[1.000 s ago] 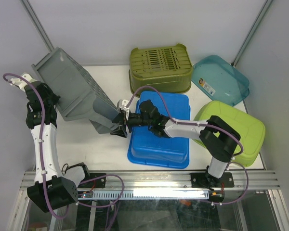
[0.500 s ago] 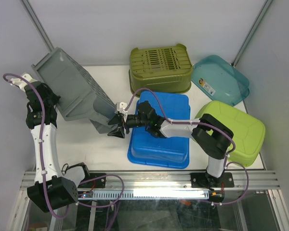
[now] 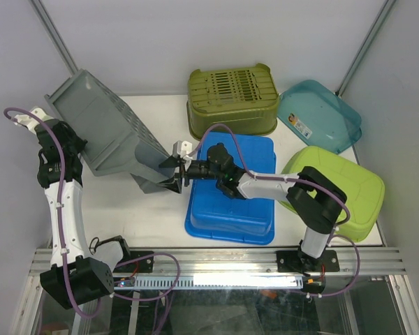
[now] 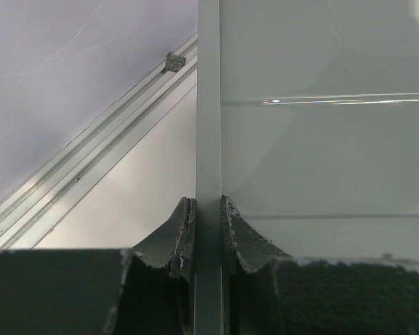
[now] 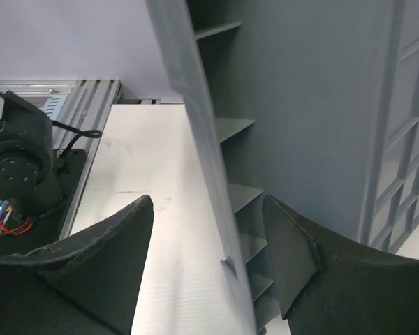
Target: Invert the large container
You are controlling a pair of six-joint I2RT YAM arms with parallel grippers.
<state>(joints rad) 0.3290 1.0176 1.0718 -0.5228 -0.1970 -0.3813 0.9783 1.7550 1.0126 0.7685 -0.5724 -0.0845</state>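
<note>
The large grey container [image 3: 112,132] stands tilted on its lower right end, its upper left end raised off the table. My left gripper [image 3: 75,148] is shut on the container's rim [image 4: 208,139] at its left side. My right gripper [image 3: 172,174] is open at the container's lower right end. In the right wrist view its fingers [image 5: 112,244] straddle the ribbed rim edge [image 5: 209,160] without touching it.
A blue bin [image 3: 234,188] lies upside down under my right arm. An olive slotted bin [image 3: 232,98] stands behind it. A teal lid [image 3: 320,115] and a lime green bin [image 3: 335,188] lie at the right. The white table [image 3: 140,209] shows at front left.
My right gripper has shifted slightly up and right along the container's lower end. The container and left arm have hardly moved.
</note>
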